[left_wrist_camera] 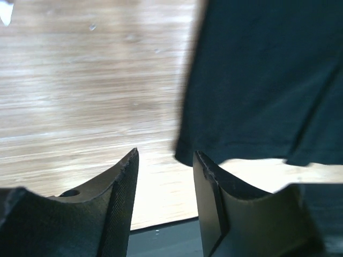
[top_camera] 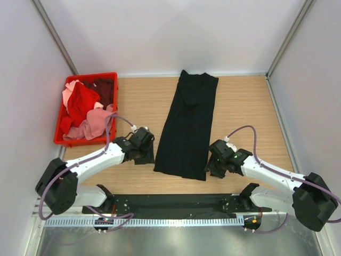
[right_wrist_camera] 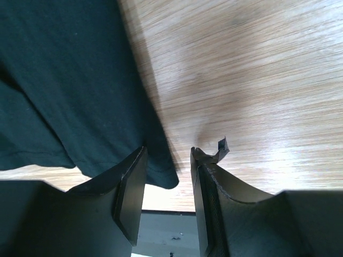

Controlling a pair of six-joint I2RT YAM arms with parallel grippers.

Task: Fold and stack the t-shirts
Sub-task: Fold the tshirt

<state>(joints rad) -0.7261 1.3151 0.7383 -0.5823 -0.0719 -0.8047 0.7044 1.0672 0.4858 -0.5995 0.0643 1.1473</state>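
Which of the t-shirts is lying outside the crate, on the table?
The black t-shirt: it lies as a long narrow strip on the table. The red shirt, pink shirt and maroon shirt are crumpled together in the red crate.

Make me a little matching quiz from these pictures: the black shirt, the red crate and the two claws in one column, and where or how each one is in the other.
1. black shirt
2. red crate
3. left gripper
4. right gripper

A. open, at the shirt's near right corner
B. far left of the table, holding red and pink shirts
C. laid out as a long strip in the middle
D. open, at the shirt's near left corner

Pairs: 1-C, 2-B, 3-D, 4-A.
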